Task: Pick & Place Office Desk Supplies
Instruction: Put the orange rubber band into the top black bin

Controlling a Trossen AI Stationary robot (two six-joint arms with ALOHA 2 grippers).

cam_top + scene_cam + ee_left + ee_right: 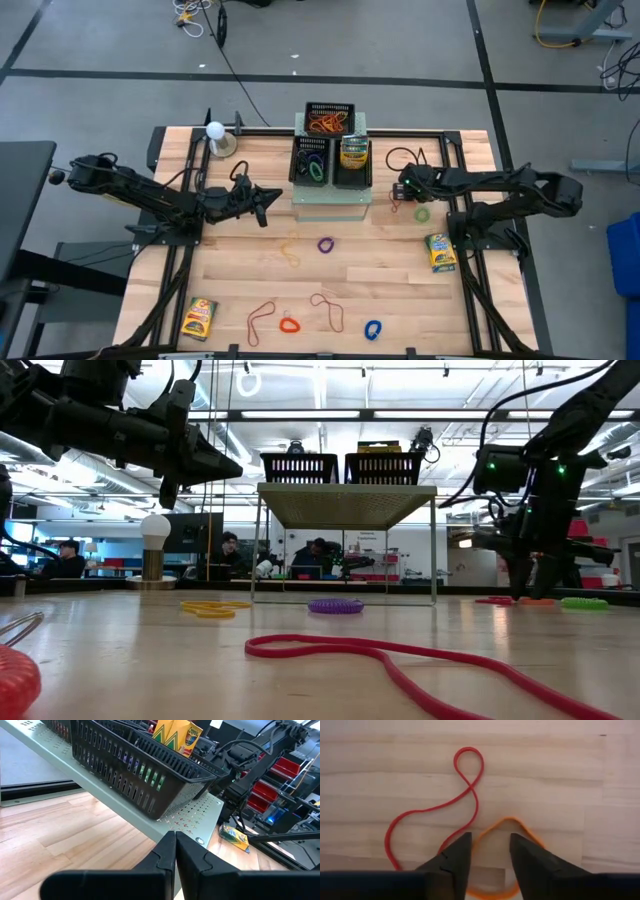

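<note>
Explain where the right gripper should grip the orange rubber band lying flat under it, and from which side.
From straight above. The orange rubber band lies flat on the wooden table, its curved end between the open fingers of the right gripper. Pinching that one strand, clear of the red rubber band beside it, looks best.

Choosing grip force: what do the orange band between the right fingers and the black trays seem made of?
The orange band looks like thin, matte rubber: it lies limp in an uneven loop. The black trays look like rigid moulded plastic mesh with a slight sheen, though coated metal is possible.
</note>
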